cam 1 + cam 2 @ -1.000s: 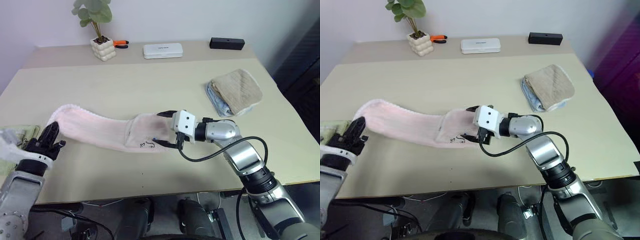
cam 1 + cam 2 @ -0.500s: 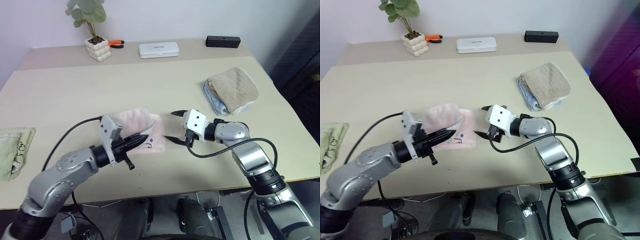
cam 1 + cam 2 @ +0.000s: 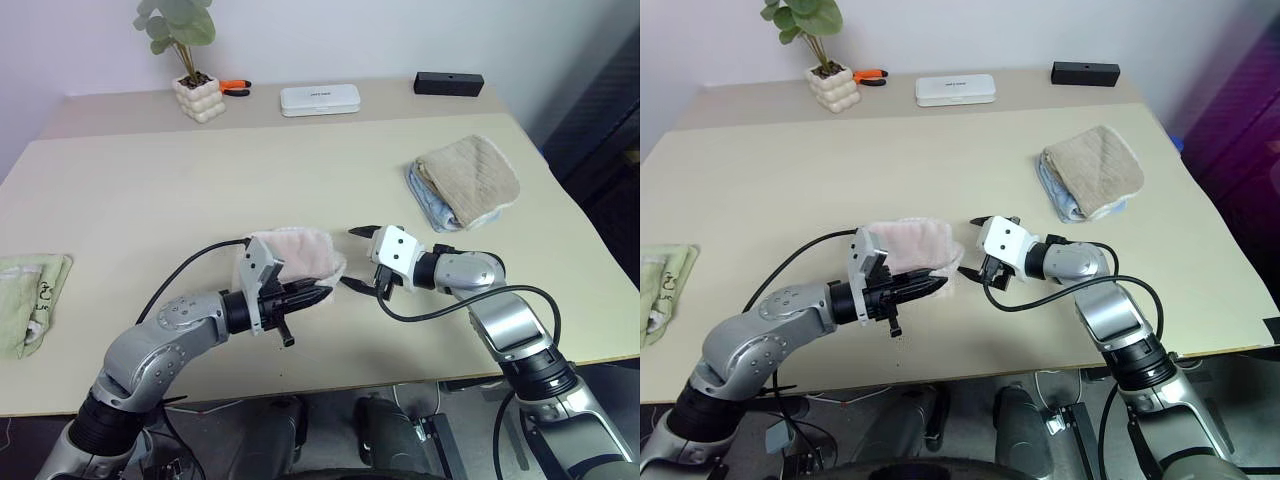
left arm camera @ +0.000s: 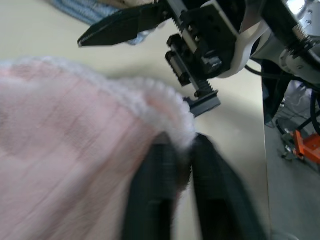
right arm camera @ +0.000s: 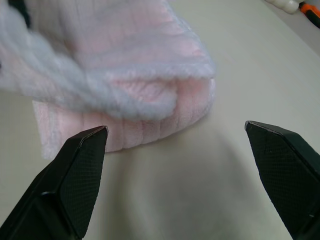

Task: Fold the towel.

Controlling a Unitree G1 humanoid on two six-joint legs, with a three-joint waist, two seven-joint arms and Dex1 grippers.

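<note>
The towel (image 3: 296, 250) is pale pink and fluffy and lies doubled over on itself in the middle of the table (image 3: 300, 170). My left gripper (image 3: 316, 292) points right along the towel's near edge. In the left wrist view its fingers (image 4: 155, 175) stand close together with the towel's fluffy hem (image 4: 176, 131) caught at their tips. My right gripper (image 3: 352, 258) is open just right of the towel (image 5: 125, 60), its jaws wide apart and holding nothing, a short gap from the folded edge.
A folded beige waffle towel (image 3: 472, 175) on a blue cloth lies at the right. A light green cloth (image 3: 25, 295) sits at the left edge. Along the back stand a potted plant (image 3: 203, 92), orange pliers (image 3: 238, 87), a white box (image 3: 320, 98) and a black box (image 3: 448, 84).
My left gripper swept right with the towel's far end, laying it over the other half. My right gripper drew back a little to the right, off the towel.
</note>
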